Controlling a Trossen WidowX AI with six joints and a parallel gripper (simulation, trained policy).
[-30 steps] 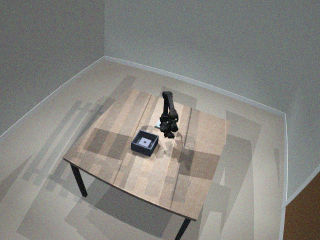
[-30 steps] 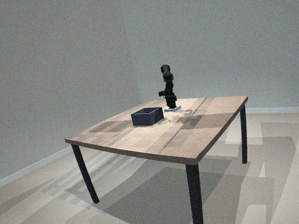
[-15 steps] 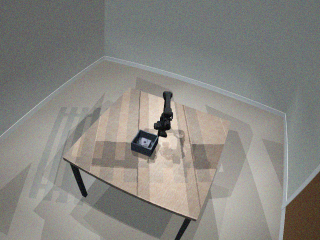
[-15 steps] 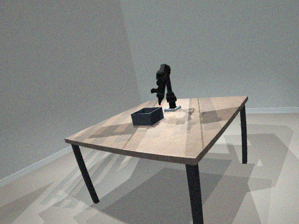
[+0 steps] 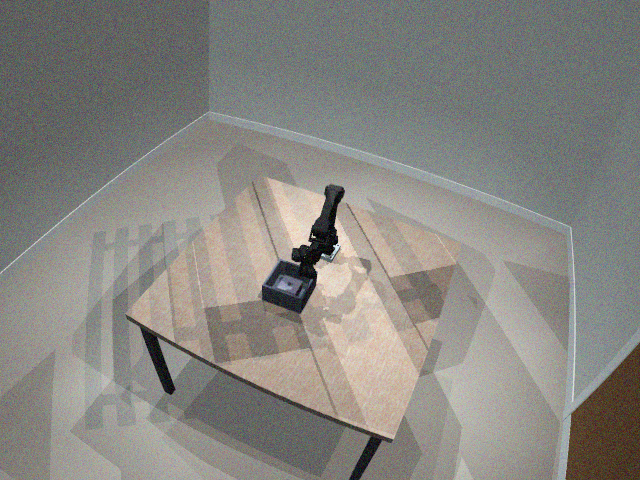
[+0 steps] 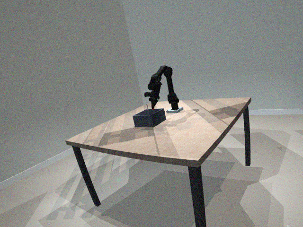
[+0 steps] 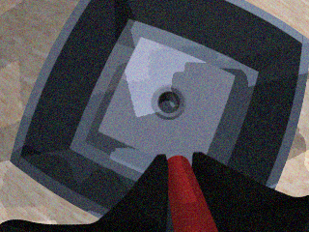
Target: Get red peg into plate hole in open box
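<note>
The red peg [image 7: 185,195] is between the fingertips of my gripper [image 7: 179,160] [image 6: 153,108], which is shut on it. In the wrist view the peg runs from the tips down to the lower frame edge. The dark open box [image 5: 281,298] [image 6: 143,121] [image 7: 53,72] stands on the table. The gripper is at the box's rear side, with its tips about rim height in the exterior view. The light grey plate [image 5: 283,280] [image 7: 198,111] lies at the box bottom. Its round hole [image 7: 169,101] shows empty, above the fingertips in the wrist view. The peg's lower end is not clearly visible.
The wooden table [image 5: 372,392] [image 6: 181,144] carries the box and the arm. The arm's pale base plate [image 5: 330,253] [image 6: 174,110] is behind the box. The box's four walls [image 7: 275,121] stand around the plate. Patchy shadows lie over the table and box.
</note>
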